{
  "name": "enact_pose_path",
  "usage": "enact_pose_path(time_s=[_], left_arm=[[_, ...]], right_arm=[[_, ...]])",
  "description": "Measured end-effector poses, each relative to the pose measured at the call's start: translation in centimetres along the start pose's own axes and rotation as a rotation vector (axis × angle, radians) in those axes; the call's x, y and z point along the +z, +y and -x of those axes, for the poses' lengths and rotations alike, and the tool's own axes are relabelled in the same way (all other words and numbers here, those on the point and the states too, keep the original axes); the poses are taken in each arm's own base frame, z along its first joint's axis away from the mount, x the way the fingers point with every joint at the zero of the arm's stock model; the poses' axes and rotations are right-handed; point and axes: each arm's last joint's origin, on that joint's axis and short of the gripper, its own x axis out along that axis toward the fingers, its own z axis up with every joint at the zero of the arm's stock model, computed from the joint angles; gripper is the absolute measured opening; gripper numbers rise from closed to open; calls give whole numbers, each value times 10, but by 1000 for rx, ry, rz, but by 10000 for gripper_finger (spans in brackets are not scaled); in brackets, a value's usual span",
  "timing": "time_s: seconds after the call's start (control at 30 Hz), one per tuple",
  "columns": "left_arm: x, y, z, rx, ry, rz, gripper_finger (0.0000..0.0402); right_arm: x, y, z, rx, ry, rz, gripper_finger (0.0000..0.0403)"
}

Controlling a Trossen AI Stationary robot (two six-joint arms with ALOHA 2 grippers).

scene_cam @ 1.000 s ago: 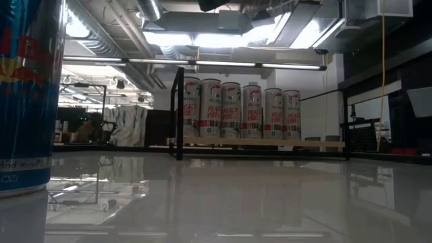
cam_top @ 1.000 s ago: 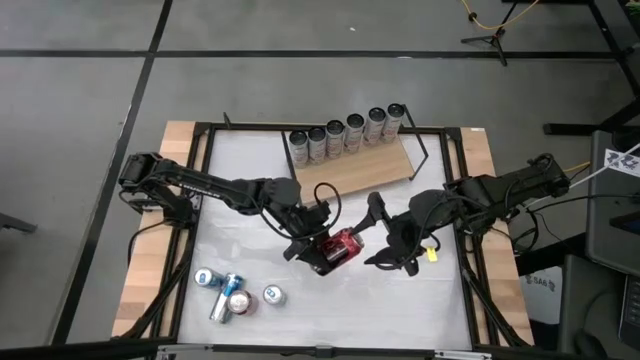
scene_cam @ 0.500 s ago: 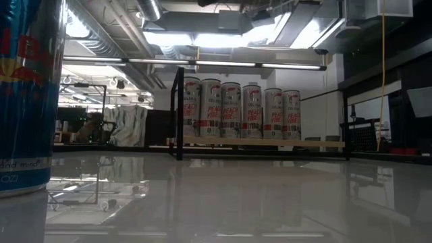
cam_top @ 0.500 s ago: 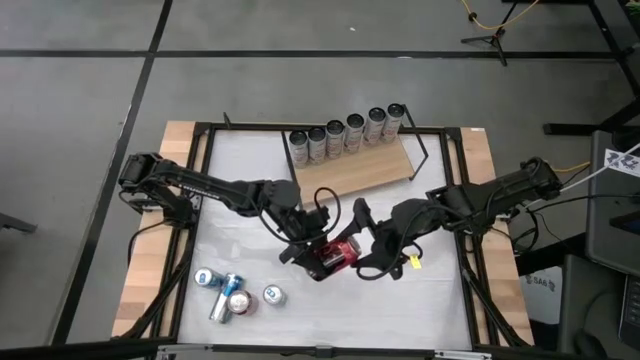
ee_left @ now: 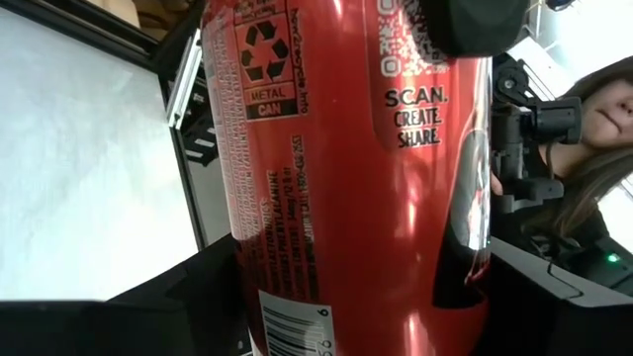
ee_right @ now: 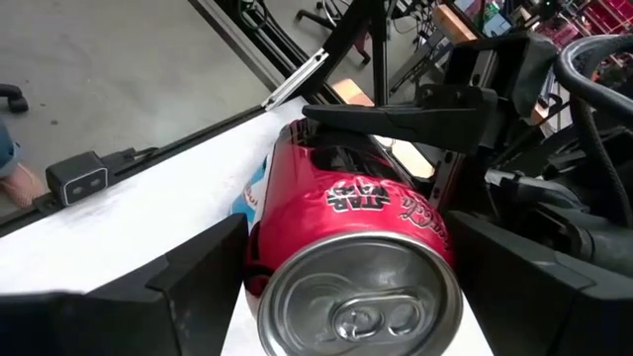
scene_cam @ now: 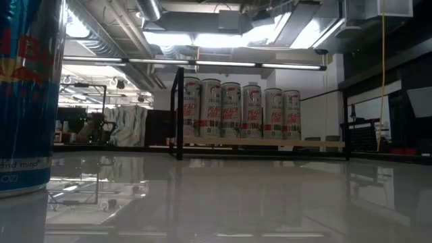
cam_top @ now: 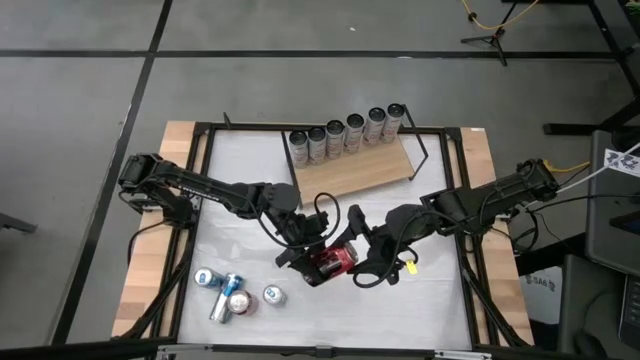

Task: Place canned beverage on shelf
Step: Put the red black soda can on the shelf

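Note:
A red can (cam_top: 338,258) hangs over the middle of the white table, lying about level, with my left gripper (cam_top: 322,264) shut on it. My right gripper (cam_top: 362,256) is open. Its two fingers (ee_right: 203,277) stand on either side of the can's top end (ee_right: 361,302), which faces the right wrist camera. The shelf (cam_top: 372,165), a wooden board in a black wire frame, lies at the far middle, with several cans (cam_top: 350,130) standing on their bases along its far edge. In the low view the shelf (scene_cam: 263,142) shows, but neither gripper. My left gripper pinches the red can's side wall (ee_left: 326,247) between its two fingers, about midway along the can. The fingers (ee_right: 396,119) come nearly level from the table's left and lie across the can. The can is lifted clear of the table, lying roughly level. My right gripper: I cannot tell whether its fingers touch the can's top end.
Several loose cans (cam_top: 235,295) lie and stand near the table's front left. One blue can (scene_cam: 23,94) stands close to the low camera. A person (ee_left: 603,129) shows beyond the table in the left wrist view. The middle strip between shelf and arms is bare.
My right gripper has moved toward the table's left and a little down, up to the red can, and its open fingers now flank the can's top end. My left gripper has turned slightly, keeping its hold on the can.

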Motion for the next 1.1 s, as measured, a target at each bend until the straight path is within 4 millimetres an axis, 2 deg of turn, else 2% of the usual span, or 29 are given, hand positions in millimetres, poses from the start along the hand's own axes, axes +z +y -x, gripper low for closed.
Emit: enact_pose_path(time_s=[0.67, 0.87, 1.1], left_arm=[[-1, 0, 0, -8, 11, 2, 289], [-1, 0, 0, -12, 15, 5, 289], [-1, 1, 0, -2, 12, 10, 289]], right_arm=[[-2, 1, -4, 13, 13, -3, 331], [-3, 2, -4, 21, 29, -92, 331], [-5, 3, -4, 26, 43, -108, 331]])
